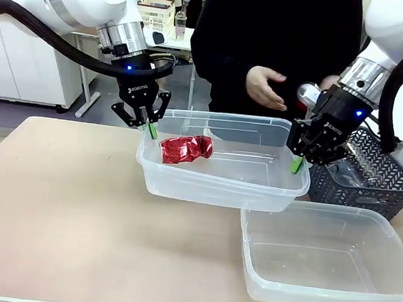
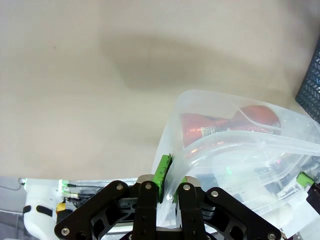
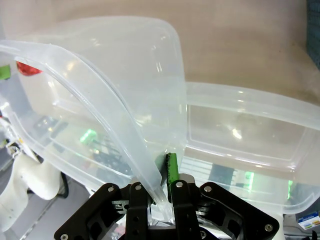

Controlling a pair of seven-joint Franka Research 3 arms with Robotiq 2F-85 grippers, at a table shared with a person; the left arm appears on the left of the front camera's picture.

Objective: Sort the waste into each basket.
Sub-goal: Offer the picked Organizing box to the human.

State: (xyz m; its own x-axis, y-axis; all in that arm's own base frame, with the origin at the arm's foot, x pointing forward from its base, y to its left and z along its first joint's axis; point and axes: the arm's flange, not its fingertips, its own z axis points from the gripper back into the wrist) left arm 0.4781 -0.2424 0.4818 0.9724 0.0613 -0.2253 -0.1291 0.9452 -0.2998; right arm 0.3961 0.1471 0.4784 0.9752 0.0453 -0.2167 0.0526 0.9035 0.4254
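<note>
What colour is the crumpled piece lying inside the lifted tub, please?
Shiny red, clearest in the front view: the crumpled piece.

One clear tub (image 1: 221,174) hangs above the worktop, near its far edge, its rim pinched at both short ends; it looks roughly level. Inside, at its left end, lies a crumpled shiny red can. A second clear tub (image 1: 327,259) rests flat on the worktop near the right edge, just in front of the lifted one. A person's hand holds a can (image 1: 308,95) beyond the far edge.
</note>
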